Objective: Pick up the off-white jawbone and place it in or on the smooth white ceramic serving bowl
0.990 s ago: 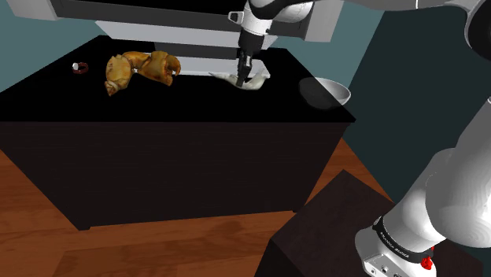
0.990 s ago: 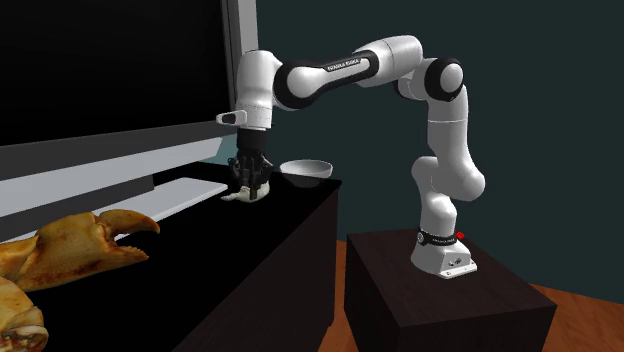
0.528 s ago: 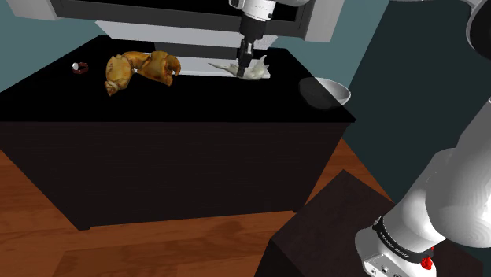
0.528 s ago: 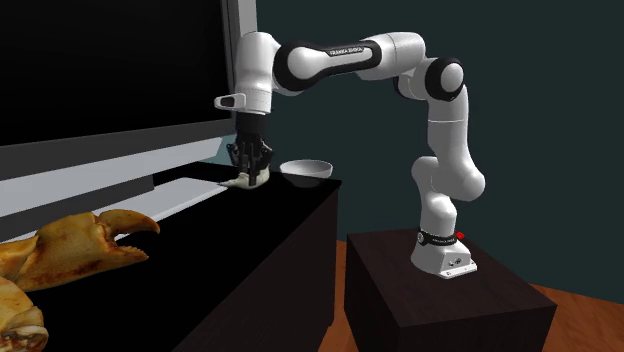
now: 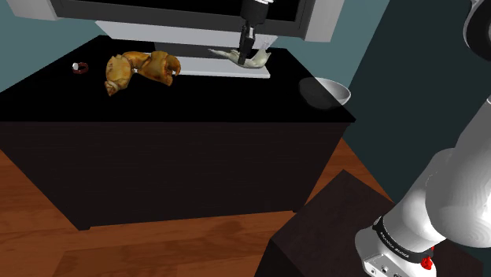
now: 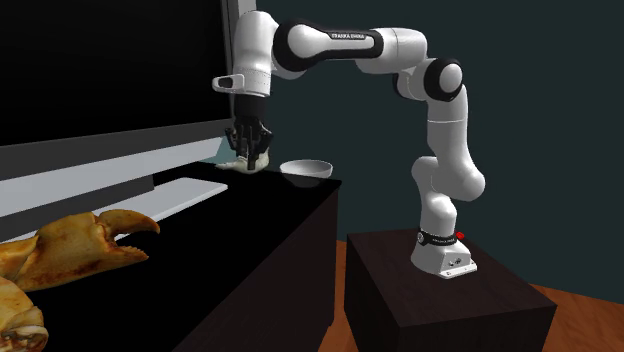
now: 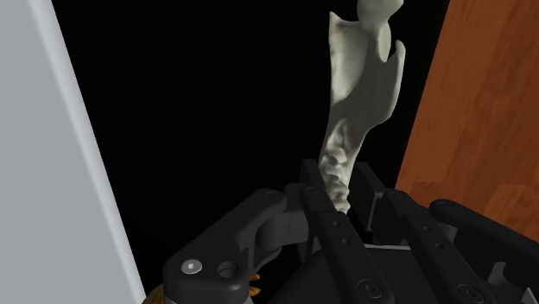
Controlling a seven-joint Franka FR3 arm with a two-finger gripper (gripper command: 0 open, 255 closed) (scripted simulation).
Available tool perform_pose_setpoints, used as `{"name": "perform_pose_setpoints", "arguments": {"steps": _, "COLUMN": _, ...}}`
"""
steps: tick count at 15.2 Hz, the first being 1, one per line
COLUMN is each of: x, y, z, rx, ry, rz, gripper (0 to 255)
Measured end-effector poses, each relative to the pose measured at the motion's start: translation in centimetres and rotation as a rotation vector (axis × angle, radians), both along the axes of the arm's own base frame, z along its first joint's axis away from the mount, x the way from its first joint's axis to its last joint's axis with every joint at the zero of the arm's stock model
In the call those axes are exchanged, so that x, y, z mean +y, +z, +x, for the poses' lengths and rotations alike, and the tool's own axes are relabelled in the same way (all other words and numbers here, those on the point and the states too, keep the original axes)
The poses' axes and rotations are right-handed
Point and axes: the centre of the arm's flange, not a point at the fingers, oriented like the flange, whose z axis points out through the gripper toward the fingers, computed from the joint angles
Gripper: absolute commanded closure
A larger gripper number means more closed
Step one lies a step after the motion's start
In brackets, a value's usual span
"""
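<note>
Starting with the shoulder view – seeing the gripper [image 5: 249, 52] clenched on the off-white jawbone [image 5: 230, 55], holding it in the air just in front of the grey monitor [image 5: 157, 33] at the back of the black cabinet [image 5: 197, 134]. Spotted the white bowl [image 5: 324, 92] near the cabinet corner toward the shoulder view's right, apart from the bone. Also got a brown crab claw [image 5: 142, 69] and a tiny red-and-white thing [image 5: 78, 68] toward the left.

Over to the second exterior view: gripper [image 6: 248, 150] clamped on the jawbone [image 6: 247, 163], hanging above the cabinet [image 6: 270, 260] top without touching it. Bowl [image 6: 306, 169] just past it, by the edge nearest the stand [image 6: 440, 300]. Crab claw [image 6: 75, 245] up close at lower left.

Wrist view – looking along the black fingers [image 7: 324, 212], squeezed tight on the jawbone [image 7: 358, 95] at its narrow end, with wooden floor [image 7: 484, 104] past the cabinet edge.
</note>
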Motion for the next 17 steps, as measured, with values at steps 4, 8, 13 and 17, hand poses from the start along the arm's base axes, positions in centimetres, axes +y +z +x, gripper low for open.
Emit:
{"name": "perform_pose_setpoints", "arguments": {"steps": 4, "x": -1.3, "y": 1.1, "z": -0.9, "rx": 0.0, "ry": 0.0, "rz": 0.0, "gripper": 255}}
{"name": "perform_pose_setpoints", "arguments": {"steps": 8, "x": -5.5, "y": 1.2, "z": -3.8, "rx": 0.0, "ry": -0.001, "rz": -0.001, "gripper": 255}}
{"name": "perform_pose_setpoints", "arguments": {"steps": 13, "x": -10.9, "y": 0.5, "z": -7.2, "rx": 0.001, "ry": -0.001, "rz": 0.0, "gripper": 255}}
{"name": "perform_pose_setpoints", "arguments": {"steps": 17, "x": -15.5, "y": 0.4, "z": -10.0, "rx": 0.0, "ry": -0.001, "rz": -0.001, "gripper": 255}}
